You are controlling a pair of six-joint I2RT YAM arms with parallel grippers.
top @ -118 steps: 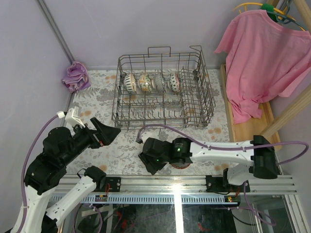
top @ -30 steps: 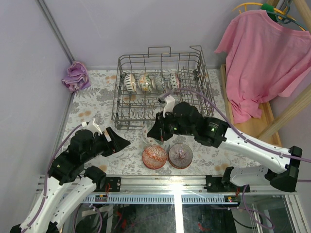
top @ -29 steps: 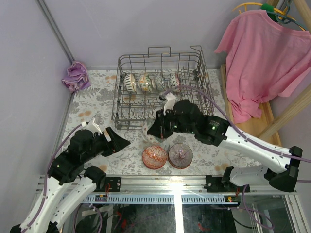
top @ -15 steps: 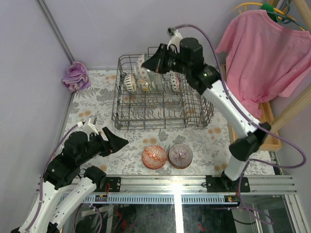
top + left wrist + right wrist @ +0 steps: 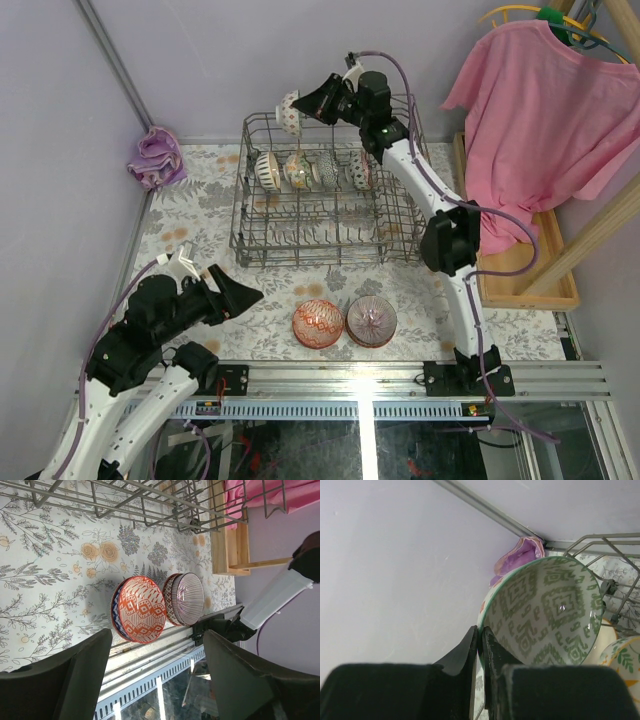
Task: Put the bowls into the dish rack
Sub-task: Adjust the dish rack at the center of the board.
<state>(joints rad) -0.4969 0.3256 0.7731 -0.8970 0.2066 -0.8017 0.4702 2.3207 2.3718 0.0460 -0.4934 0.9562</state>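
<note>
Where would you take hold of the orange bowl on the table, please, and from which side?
The orange bowl sits mouth up with the purple bowl close beside its right edge, so pinch the rim at its left edge from above, one finger inside, one outside.

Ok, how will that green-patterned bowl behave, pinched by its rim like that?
The bowl looks glazed and rigid, so it is probably slippery where the right gripper pinches only its rim. Hanging off one edge, it may pivot. It seems ceramic, so knocking the dish rack could chip it.
</note>
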